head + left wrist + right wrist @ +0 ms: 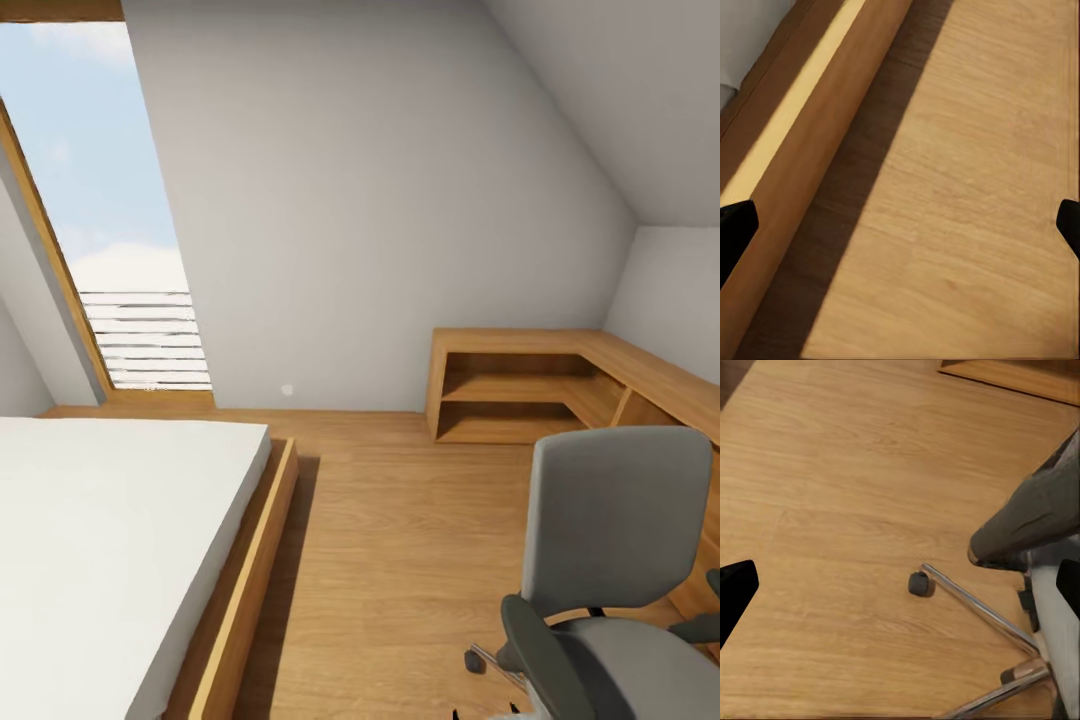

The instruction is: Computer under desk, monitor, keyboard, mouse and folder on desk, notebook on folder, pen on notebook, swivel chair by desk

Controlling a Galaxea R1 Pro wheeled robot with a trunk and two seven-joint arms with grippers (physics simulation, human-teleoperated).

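Our grey-backed swivel chair with chrome wheeled base (610,560) stands at our right on the wooden floor (400,560), nearer the right claw (900,585); both claws, left claw (900,225) included, hang open and empty.

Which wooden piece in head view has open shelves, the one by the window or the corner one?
The corner shelf unit behind the swivel chair: open compartments show in its front. The bed frame by the window is a solid board around a white mattress.
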